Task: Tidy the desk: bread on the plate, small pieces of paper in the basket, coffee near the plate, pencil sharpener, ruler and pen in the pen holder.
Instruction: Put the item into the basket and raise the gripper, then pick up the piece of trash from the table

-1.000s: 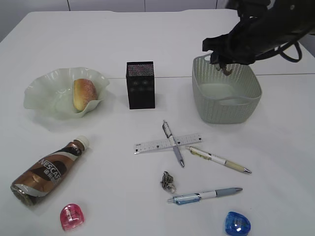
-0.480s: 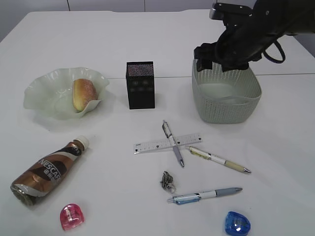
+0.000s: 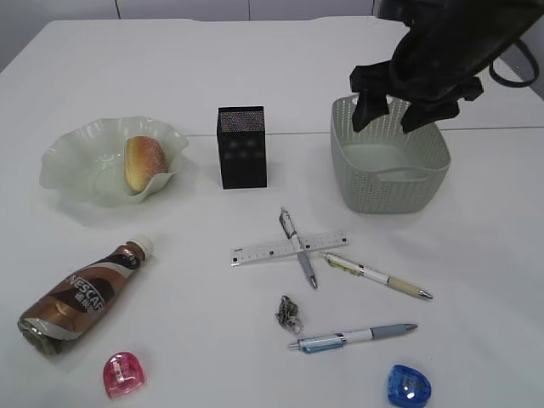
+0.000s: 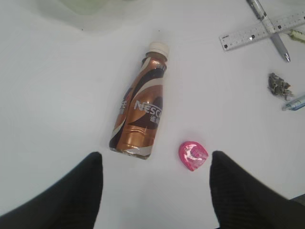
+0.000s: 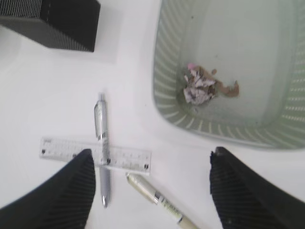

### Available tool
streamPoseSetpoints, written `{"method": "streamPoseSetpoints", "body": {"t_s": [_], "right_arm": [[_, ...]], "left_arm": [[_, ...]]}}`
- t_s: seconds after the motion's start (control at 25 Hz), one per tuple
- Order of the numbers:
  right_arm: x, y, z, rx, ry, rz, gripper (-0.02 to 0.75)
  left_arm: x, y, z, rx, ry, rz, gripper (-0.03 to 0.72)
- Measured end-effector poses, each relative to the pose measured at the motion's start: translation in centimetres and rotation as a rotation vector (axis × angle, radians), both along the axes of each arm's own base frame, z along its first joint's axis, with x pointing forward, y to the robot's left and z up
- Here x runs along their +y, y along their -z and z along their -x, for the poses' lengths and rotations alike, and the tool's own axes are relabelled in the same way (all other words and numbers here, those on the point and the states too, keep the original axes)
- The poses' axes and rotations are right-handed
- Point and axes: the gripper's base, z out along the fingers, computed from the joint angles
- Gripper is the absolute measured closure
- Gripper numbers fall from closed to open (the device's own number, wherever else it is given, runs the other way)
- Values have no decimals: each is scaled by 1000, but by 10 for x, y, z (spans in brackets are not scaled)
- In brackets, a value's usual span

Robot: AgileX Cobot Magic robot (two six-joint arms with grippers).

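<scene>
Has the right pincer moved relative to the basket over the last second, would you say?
Yes: the right pincer has shifted slightly toward the high view's camera, now open.

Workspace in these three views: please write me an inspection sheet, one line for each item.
Surface: white table, one seam line.
Job's things: bread on plate; paper ball in basket; second paper scrap, coffee bottle lying flat, ruler, three pens, pink sharpener and blue sharpener on table; pen holder upright.
Clutter: nothing seen.
Grippers: right gripper open above basket; left gripper open, empty.
Cables: black loop on right arm.
Surroundings: pale wall.
</scene>
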Motion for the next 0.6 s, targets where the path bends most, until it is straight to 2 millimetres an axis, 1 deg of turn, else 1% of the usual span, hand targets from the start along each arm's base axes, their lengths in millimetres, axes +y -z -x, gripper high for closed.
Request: {"method": "streamPoseSetpoints", "body": {"t_s": [0.12,0.16,0.36,0.48,0.6], "right_arm": [[15,-10,16,50,-57,9,211],[25,-12,23,64,-88,13,218],[70,-10,51,171,-205,35,227],[94,-9,66,193,-246,62,228],[112,-1,75,212,-258,120,228]], "left_arm": [[0,0,0,0,0,4,175],[0,0,0,0,0,4,175],[0,0,0,-5,-2,7,175],[0,-1,-1,-8,-3,8,176],[-1,-1,-1,-10,-3,10,176]]}}
